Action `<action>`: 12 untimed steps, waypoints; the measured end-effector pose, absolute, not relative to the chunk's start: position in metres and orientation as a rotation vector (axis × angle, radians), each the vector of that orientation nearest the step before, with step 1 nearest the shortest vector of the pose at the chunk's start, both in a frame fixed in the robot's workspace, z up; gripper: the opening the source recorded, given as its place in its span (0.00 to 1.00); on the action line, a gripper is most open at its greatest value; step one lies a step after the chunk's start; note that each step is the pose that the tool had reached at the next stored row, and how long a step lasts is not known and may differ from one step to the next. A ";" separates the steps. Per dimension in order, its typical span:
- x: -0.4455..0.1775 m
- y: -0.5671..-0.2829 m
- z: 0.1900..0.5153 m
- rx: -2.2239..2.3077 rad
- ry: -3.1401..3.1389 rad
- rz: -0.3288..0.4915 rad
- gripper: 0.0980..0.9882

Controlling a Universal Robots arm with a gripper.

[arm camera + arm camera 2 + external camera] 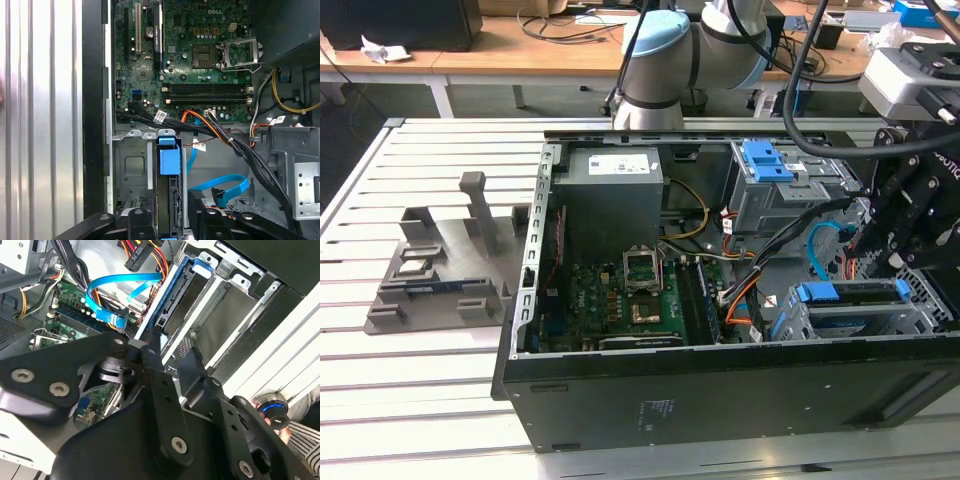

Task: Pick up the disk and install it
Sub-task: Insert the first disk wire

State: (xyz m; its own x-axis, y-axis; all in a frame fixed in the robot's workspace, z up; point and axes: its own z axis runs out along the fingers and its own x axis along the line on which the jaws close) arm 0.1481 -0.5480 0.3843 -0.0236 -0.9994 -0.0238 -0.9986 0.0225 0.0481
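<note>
Disk seated in the drive cage, claw just above it.
Motherboard (pixel 640 300) lies to the exterior view's left of the claw (pixel 910 235); directly beneath the claw, the disk (pixel 855 292) stands on edge in the metal cage (pixel 850 320). The claw is parted.

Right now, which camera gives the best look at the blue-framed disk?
The first wrist view: the disk stands edge-on in its metal bay, blue frame facing the camera. The exterior view shows it smaller, beside the hand. The second wrist view shows its blue edge, partly behind the hand.
</note>
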 end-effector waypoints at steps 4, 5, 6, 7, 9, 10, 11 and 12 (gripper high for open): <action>0.156 -0.545 0.384 2.181 -2.232 -0.077 0.36; 0.161 -0.542 0.384 2.179 -2.231 -0.077 0.36; 0.169 -0.537 0.383 2.177 -2.228 -0.080 0.36; 0.178 -0.532 0.381 2.173 -2.224 -0.088 0.36; 0.185 -0.524 0.377 2.170 -2.221 -0.092 0.36; 0.187 -0.521 0.375 2.169 -2.220 -0.091 0.36; 0.188 -0.517 0.375 2.168 -2.219 -0.089 0.36; 0.188 -0.514 0.374 2.167 -2.218 -0.086 0.36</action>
